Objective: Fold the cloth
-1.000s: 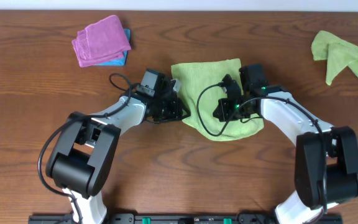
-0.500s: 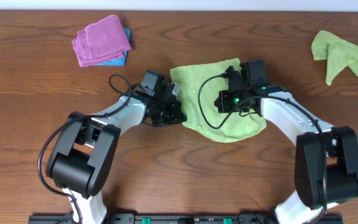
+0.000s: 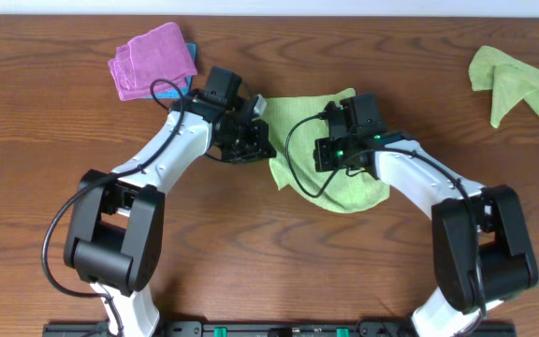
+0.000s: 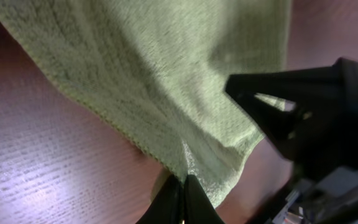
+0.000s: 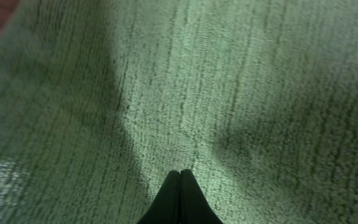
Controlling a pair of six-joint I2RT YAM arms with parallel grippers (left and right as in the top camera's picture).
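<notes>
The green cloth [image 3: 349, 183] lies mid-table, its left part lifted and bunched between my two grippers. My left gripper [image 3: 256, 140] is at the cloth's left edge. In the left wrist view its jaws [image 4: 183, 185] are shut on the cloth's hem [image 4: 166, 81], and the cloth hangs taut from them. My right gripper [image 3: 331, 150] is over the cloth's middle. In the right wrist view its jaws [image 5: 180, 178] are shut against the cloth [image 5: 241, 93], which fills that view. The right gripper also shows dark in the left wrist view [image 4: 303, 118].
A folded pink cloth [image 3: 151, 58] lies on a blue one [image 3: 185, 86] at the back left, close to my left arm. A second green cloth [image 3: 513, 80] lies crumpled at the back right. Bare wood table [image 3: 279, 262] lies in front.
Both grippers have moved back and left. The cloth's left edge has gone with the left gripper, and the cloth now looks narrower and bunched.
</notes>
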